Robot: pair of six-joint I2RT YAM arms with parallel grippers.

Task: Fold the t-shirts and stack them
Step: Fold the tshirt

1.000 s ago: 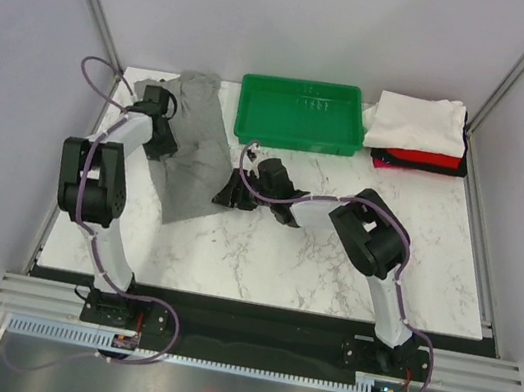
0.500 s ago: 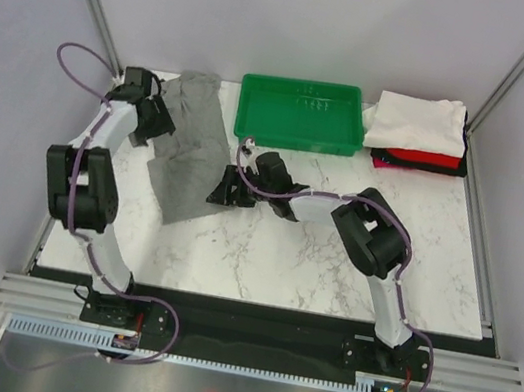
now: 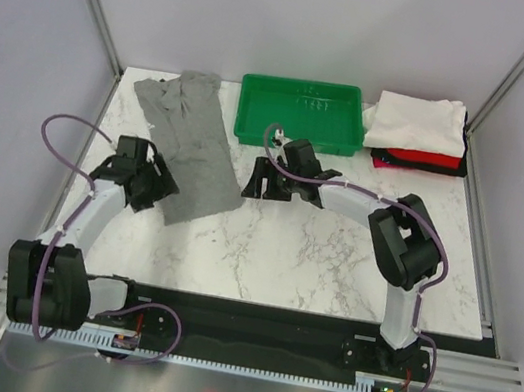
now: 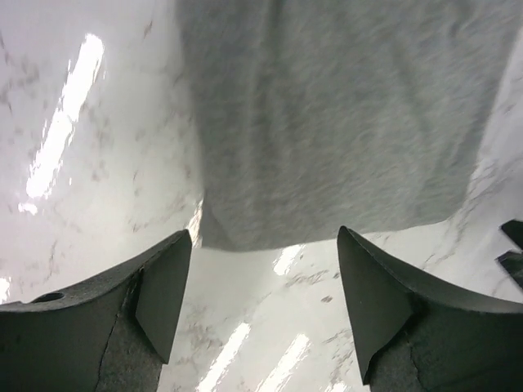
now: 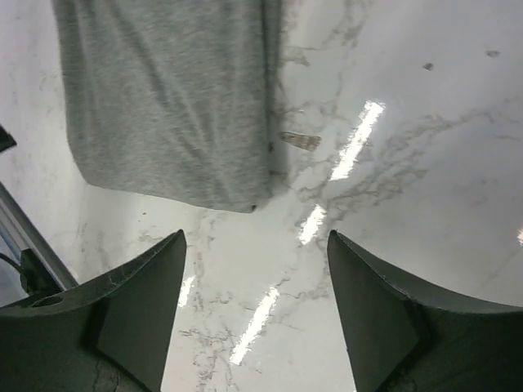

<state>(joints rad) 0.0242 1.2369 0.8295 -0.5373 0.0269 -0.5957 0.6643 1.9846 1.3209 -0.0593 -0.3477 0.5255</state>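
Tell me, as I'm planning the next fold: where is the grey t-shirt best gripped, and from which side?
Probably the two corners of its near hem. The grey t-shirt lies flat as a long strip, that hem a free straight edge. The open left gripper is by its left corner, the open right gripper off its right; each could slide in low from its own side.

Overhead view covers the whole table (image 3: 332, 259); both wrist views look closely down on the grey shirt (image 4: 343, 122).
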